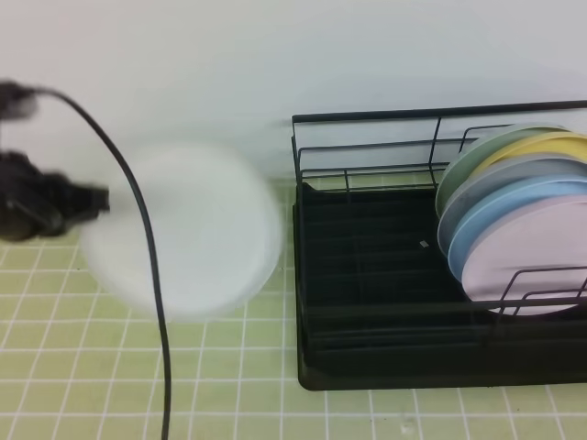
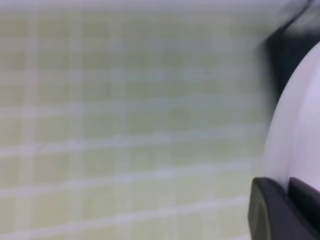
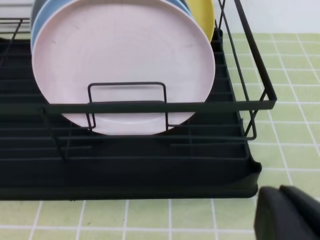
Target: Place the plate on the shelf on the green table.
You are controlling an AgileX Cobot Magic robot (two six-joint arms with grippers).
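Note:
The white plate is motion-blurred and held above the green table, left of the shelf. My left gripper is at the plate's left edge, shut on its rim. In the left wrist view the plate fills the right side, with the black fingers at its lower edge. My right gripper shows only in the right wrist view, low at the right in front of the shelf. Its fingers lie together and hold nothing.
Several coloured plates stand upright in the shelf's right half: a pale pink plate in front, a light blue plate behind it, a yellow one further back. The shelf's left half holds nothing. A black cable hangs across the plate.

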